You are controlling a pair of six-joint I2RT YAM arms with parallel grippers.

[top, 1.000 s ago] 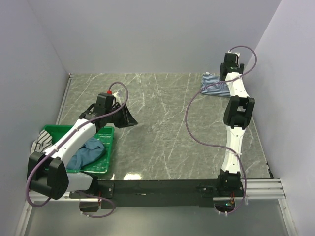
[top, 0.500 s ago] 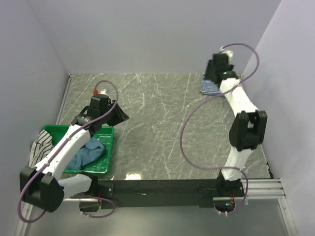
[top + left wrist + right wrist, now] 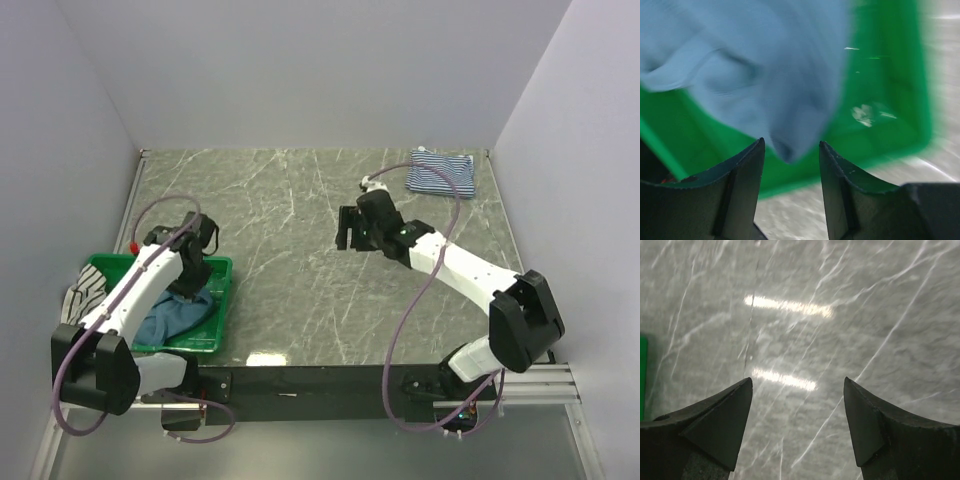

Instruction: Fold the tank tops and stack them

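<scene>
While L fingers (image 3: 740, 170) & R fingers (image 3: 720, 420) gape, teal top (image 3: 765, 75) lies in basket (image 3: 890, 100).

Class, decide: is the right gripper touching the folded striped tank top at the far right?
Apart. The top view shows bare table between the right gripper and the folded striped tank top.

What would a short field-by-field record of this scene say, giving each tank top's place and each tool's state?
navy-and-white striped tank top: folded, flat on the grey marble-patterned table, far right corner
plain teal-blue tank top: crumpled in the green plastic basket
black-and-white striped tank top: draped over the basket's left edge
left tool: open, just above the teal top
right tool: open, empty, over bare table
</scene>
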